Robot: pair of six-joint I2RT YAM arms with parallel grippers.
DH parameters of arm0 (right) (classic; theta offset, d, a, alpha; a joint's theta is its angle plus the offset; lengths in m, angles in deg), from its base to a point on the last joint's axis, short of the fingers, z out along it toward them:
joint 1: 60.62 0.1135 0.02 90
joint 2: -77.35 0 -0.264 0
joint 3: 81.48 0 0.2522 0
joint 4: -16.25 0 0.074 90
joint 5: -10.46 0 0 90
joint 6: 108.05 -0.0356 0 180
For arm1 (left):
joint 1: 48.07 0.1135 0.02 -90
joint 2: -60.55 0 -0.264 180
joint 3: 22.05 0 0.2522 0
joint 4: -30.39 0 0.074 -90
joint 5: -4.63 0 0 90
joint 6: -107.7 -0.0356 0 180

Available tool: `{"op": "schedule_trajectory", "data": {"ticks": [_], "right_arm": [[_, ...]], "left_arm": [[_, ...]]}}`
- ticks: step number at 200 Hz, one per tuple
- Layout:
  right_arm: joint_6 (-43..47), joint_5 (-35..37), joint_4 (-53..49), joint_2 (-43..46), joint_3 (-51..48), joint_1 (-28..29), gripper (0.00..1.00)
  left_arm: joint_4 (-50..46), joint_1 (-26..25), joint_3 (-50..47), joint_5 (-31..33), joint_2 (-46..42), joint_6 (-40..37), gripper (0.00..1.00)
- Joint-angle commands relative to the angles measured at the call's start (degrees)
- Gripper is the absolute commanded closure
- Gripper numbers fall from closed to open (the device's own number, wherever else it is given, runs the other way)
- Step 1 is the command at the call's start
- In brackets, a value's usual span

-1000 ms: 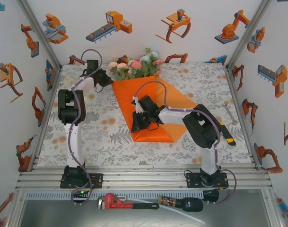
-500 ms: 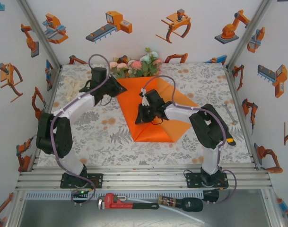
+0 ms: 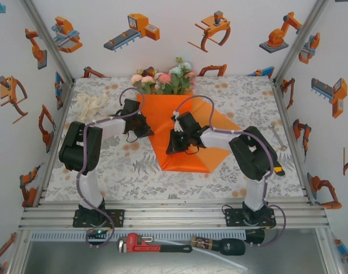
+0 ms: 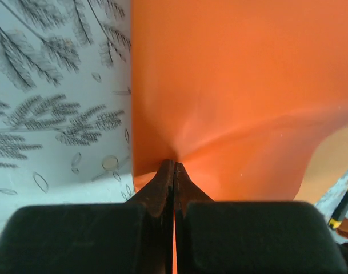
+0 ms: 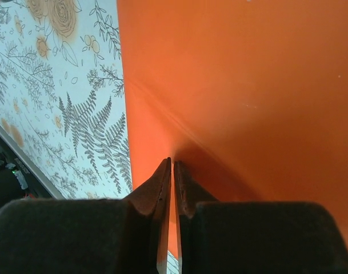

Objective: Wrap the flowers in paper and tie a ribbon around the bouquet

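The paper (image 3: 162, 111) lies in the middle of the table (image 3: 105, 165), a bright orange sheet, plain and smooth, folded into a rough cone that is wide at the far end and tapers toward the near edge. Its right side shows a paler orange face along a straight crease. The table is covered with a pale cloth printed with grey ferns and tan blossoms. At the wide far mouth of the paper rest the flowers (image 3: 162, 80), small pink, peach and pale blue roses with green leaves, their heads spilling beyond the sheet toward the back wall. The left gripper (image 3: 144, 130) sits at the paper's left edge. In the left wrist view, the left gripper (image 4: 174, 165) is pinched tight on that edge, and the paper (image 4: 231, 85) puckers into soft radiating folds from the bite, with the fern cloth just to its left. The right gripper (image 3: 172, 145) rests on the near half of the sheet. In the right wrist view, the right gripper (image 5: 172, 162) has its dark tapered fingers drawn almost together, a sliver of orange clamped between them, and a sharp crease runs away from the tips across the paper (image 5: 248, 85). The ribbon (image 3: 91, 104), cream and gauzy, lies heaped at the far left of the table, apart from the paper. A wrench (image 3: 278, 135) and a yellow-and-black handled screwdriver (image 3: 275, 162) lie by the right edge.
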State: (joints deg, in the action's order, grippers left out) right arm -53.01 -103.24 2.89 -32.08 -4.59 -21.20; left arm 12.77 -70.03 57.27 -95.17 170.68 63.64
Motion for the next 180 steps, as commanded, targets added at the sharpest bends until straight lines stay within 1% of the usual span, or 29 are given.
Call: {"op": "schedule_trajectory", "data": {"ticks": [1, 15, 47, 71, 87, 97, 105, 124, 136, 143, 157, 164, 170, 180], "right_arm": [[-0.6, 0.9, -0.1, 2.5, -1.8, 0.1, 0.89], [-0.5, 0.6, 0.1, 2.7, -2.3, 0.1, 0.89], [-0.4, -0.4, -0.1, 3.0, -3.1, 0.1, 0.90], [-0.5, -1.0, 0.0, 3.2, -3.5, 0.1, 0.90], [-0.1, -1.2, -0.1, 3.8, -3.7, 0.1, 0.90], [0.1, -1.1, -0.1, 4.5, -3.8, 0.1, 0.90], [0.5, -0.8, -0.7, 5.3, -3.6, 0.1, 0.90], [1.1, 0.7, -2.6, 8.3, -2.5, 0.1, 0.89], [1.0, 2.6, -2.6, 11.1, -2.8, 0.1, 0.89], [1.0, 4.0, -2.5, 12.7, -3.1, 0.0, 0.89], [0.9, 6.4, -2.5, 15.9, -4.1, -0.3, 0.88], [0.7, 7.0, -2.5, 17.2, -4.8, -0.8, 0.88], [0.3, 7.5, -2.5, 18.2, -5.4, -1.2, 0.88], [-0.5, 7.8, -2.5, 20.5, -6.8, -2.4, 0.87]], "left_arm": [[2.3, 3.3, 1.7, 5.9, 2.5, -0.5, 0.98], [4.2, 5.3, 3.7, 5.6, 4.7, -0.7, 0.98], [5.4, 9.1, 13.3, 4.7, 11.0, -2.6, 0.98], [6.0, 11.1, 22.8, 2.6, 17.1, -2.4, 0.97], [3.8, 12.0, 30.5, 1.9, 21.2, -3.0, 0.96], [2.7, 12.9, 34.1, 0.9, 22.1, -2.8, 0.96], [3.4, 13.3, 35.0, 0.2, 21.4, -2.4, 0.96], [4.6, 13.4, 33.1, -0.7, 14.9, -2.3, 0.94], [6.7, 12.9, 28.4, -1.4, 8.5, -1.6, 0.92], [9.0, 12.3, 24.0, -2.0, 4.2, -1.1, 0.90], [12.5, 9.9, 14.3, -3.2, -3.9, -1.1, 0.87], [13.0, 8.1, 10.4, -3.6, -7.3, -2.4, 0.87], [12.1, 6.5, 7.6, -3.9, -9.6, -4.2, 0.87], [7.8, 2.8, 3.8, -3.5, -13.5, -7.6, 0.87]]}}
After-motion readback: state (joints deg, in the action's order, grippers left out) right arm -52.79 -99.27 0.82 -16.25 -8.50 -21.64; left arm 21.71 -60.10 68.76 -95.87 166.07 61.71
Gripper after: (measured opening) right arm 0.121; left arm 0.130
